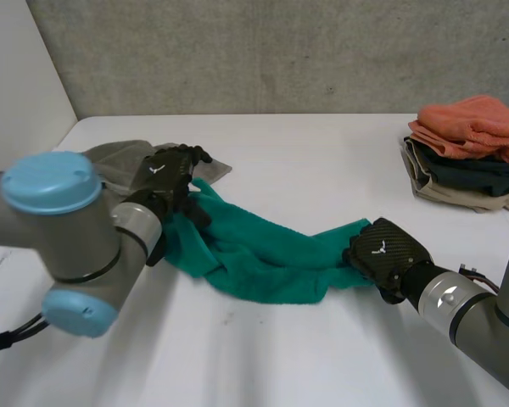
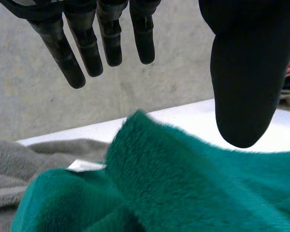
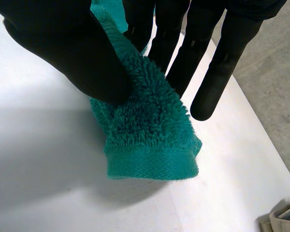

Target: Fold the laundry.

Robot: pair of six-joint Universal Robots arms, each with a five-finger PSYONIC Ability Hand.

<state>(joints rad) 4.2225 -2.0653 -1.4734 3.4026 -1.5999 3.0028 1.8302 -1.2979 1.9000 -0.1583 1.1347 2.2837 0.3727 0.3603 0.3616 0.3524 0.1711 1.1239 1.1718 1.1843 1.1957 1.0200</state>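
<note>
A green fleece towel (image 1: pixel 263 254) lies bunched in a band across the middle of the white table (image 1: pixel 322 161). My left hand (image 1: pixel 171 178) hovers over the towel's left end, fingers (image 2: pixel 87 48) straight and thumb (image 2: pixel 241 72) spread apart, open above the green towel (image 2: pixel 183 183) without gripping it. My right hand (image 1: pixel 383 253) is at the towel's right end. There its thumb (image 3: pixel 72 53) and fingers pinch the hemmed end of the green towel (image 3: pixel 150 140), which hangs a little above the table.
A grey cloth (image 1: pixel 119 157) lies crumpled under and behind the towel's left end, also beside the green fleece as grey cloth (image 2: pixel 24 164). A stack of folded clothes (image 1: pixel 471 153), orange on top, sits at the back right; its beige edge (image 3: pixel 282 220) lies near my right hand.
</note>
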